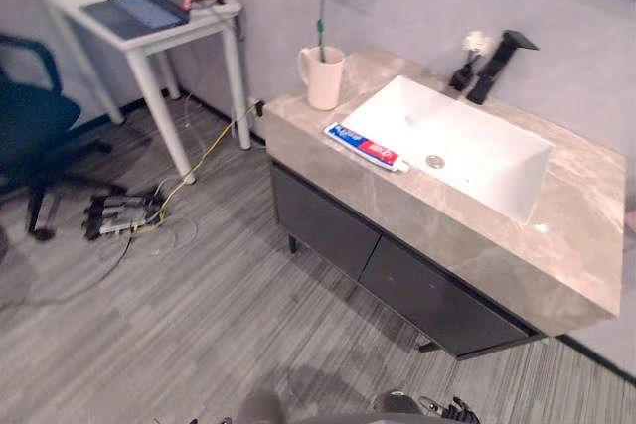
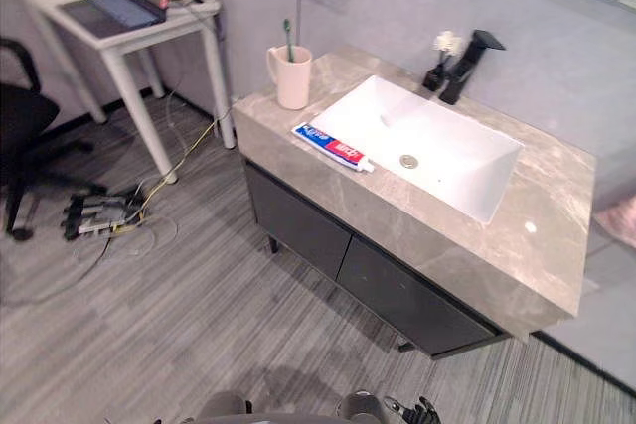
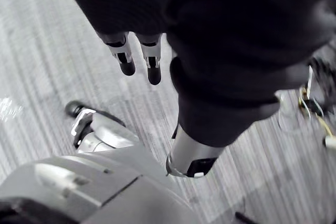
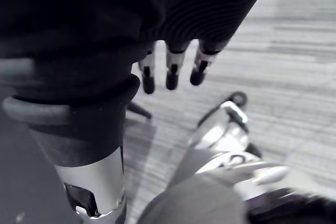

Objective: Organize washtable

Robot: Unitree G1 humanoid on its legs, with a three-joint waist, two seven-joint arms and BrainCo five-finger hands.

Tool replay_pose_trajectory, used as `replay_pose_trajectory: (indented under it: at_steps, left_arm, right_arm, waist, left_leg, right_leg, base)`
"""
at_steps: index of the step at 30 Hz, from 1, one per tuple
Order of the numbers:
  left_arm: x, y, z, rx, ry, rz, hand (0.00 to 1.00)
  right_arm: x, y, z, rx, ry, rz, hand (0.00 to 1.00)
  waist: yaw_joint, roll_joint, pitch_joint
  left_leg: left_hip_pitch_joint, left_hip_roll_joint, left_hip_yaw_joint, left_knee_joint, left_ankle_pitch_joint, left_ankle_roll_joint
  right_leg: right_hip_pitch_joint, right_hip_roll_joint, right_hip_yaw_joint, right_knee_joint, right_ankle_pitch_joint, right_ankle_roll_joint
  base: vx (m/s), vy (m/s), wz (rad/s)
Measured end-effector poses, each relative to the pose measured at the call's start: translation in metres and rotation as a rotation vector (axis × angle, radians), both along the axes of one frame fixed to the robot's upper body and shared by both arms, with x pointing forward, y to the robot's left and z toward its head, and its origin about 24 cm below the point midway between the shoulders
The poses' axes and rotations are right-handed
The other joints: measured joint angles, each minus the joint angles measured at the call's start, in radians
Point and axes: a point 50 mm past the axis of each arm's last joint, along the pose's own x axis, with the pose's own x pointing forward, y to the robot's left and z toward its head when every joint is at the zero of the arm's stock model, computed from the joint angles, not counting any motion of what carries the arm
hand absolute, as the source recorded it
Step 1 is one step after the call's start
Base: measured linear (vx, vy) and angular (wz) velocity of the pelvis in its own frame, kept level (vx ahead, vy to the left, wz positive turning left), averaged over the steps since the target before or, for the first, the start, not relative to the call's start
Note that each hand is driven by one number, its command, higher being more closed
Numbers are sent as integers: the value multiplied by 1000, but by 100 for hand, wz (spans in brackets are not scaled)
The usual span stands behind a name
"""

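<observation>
The washtable has a marbled stone top (image 1: 556,245) with a white sink (image 1: 487,161) set in it and a black faucet (image 1: 497,62) at the back. A cream mug (image 1: 323,76) stands at the top's left corner with a green toothbrush (image 1: 320,22) upright in it. A toothpaste tube (image 1: 366,147) lies flat on the top beside the sink's front rim. My left hand (image 3: 126,56) hangs low over the floor with straight fingers, holding nothing. My right hand (image 4: 170,69) hangs the same way, open and apart from the washtable.
Dark drawers (image 1: 328,225) sit under the stone top. A white desk (image 1: 169,42) with a laptop (image 1: 139,9) stands at the left, beside a dark office chair (image 1: 30,136). A power strip with cables (image 1: 124,215) lies on the grey floor.
</observation>
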Motion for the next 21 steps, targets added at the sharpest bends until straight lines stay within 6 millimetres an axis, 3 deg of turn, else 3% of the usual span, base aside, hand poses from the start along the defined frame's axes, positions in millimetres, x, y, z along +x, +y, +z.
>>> replay_pose_trajectory:
  at_steps: [1, 3, 5, 6, 9, 12, 14, 15, 16, 17, 18, 20, 21]
  left_arm:
    - [2, -2, -1, 4, 17, -72, 0]
    - [0, -4, -2, 8, 49, -142, 0]
    - [-3, -5, -3, 3, 78, -175, 0]
    - [-8, -9, -5, -14, 101, -176, 0]
    - [-6, -14, -6, -35, 102, -173, 0]
    - [7, -22, -7, -51, 79, -211, 0]
    - [17, -24, -6, -47, 59, -243, 0]
    - [20, -24, -6, -46, 53, -250, 0]
    - [24, -26, -6, -50, 42, -248, 0]
    - [31, -32, -5, -65, 17, -256, 0]
    - [36, -33, -5, -72, -1, -256, 0]
    - [47, -40, -3, -86, -47, -235, 0]
    - [51, -44, -2, -98, -65, -218, 0]
  right_arm:
    - [0, -2, 1, 5, -16, -45, 0]
    - [-3, -2, 1, 12, -23, -83, 0]
    - [-6, -3, 1, 11, -18, -94, 0]
    - [-7, -5, 1, 5, -17, -91, 0]
    - [-2, -9, 3, -5, -33, -87, 0]
    - [-1, -16, 6, -30, -42, -72, 0]
    - [-1, -16, 5, -34, -33, -54, 0]
    - [-3, -15, 5, -37, -23, -42, 0]
    - [-6, -16, 5, -40, -18, -44, 0]
    - [0, -20, 7, -52, -31, -29, 0]
    - [2, -20, 8, -55, -41, -25, 0]
    - [5, -21, 9, -65, -52, -10, 0]
    - [12, -21, 11, -74, -66, 22, 0]
  waist:
    - [-3, 9, -3]
    - [-23, 21, 1]
    - [-24, 22, 2]
    - [-22, 36, 4]
    - [-42, 60, 19]
    - [-47, 99, 47]
    - [-49, 107, 53]
    - [-49, 102, 55]
    - [-47, 96, 58]
    - [-43, 120, 68]
    - [-45, 123, 70]
    - [-43, 123, 72]
    - [-40, 118, 76]
  left_leg:
    - [37, -12, 42, -50, 17, 30]
    - [105, -25, 114, -124, 44, 73]
    - [211, -38, 187, -206, 56, 95]
    - [291, -40, 242, -286, 70, 110]
    - [371, -40, 312, -395, 91, 114]
    - [430, -27, 362, -485, 100, 107]
    - [447, -28, 367, -529, 101, 104]
    - [470, -40, 361, -566, 106, 87]
    - [504, -39, 356, -584, 103, 64]
    - [515, -19, 360, -568, 123, 27]
    - [511, -14, 357, -537, 135, 7]
    - [437, 15, 341, -313, 157, -28]
    - [347, 62, 305, -73, 189, -86]
  right_leg:
    - [-48, -14, -41, 40, 91, -57]
    - [-110, -35, -103, 128, 180, -103]
    - [-149, -21, -210, 270, 131, -74]
    - [-148, 15, -309, 328, 31, -31]
    - [-149, 65, -521, 285, -86, -9]
    - [-164, 96, -700, 72, -96, -16]
    - [-180, 91, -788, -77, -63, -10]
    - [-156, 88, -846, -180, 1, -31]
    - [-139, 88, -858, -194, 55, -125]
    - [-123, 93, -871, -178, 19, -120]
    - [-111, 87, -876, -176, 4, -117]
    - [-52, 82, -883, -199, -27, -113]
    - [10, 92, -878, -244, -36, -104]
  base:
    - [57, 383, -86]
    - [65, 360, -86]
    - [148, 317, -108]
    - [143, 189, -99]
    - [159, 126, -79]
    - [245, 90, -48]
    - [340, 24, -4]
    - [483, -26, 10]
    - [528, -63, 8]
    - [471, -92, 13]
    - [476, -141, 21]
    - [392, -162, 24]
    - [464, -151, 0]
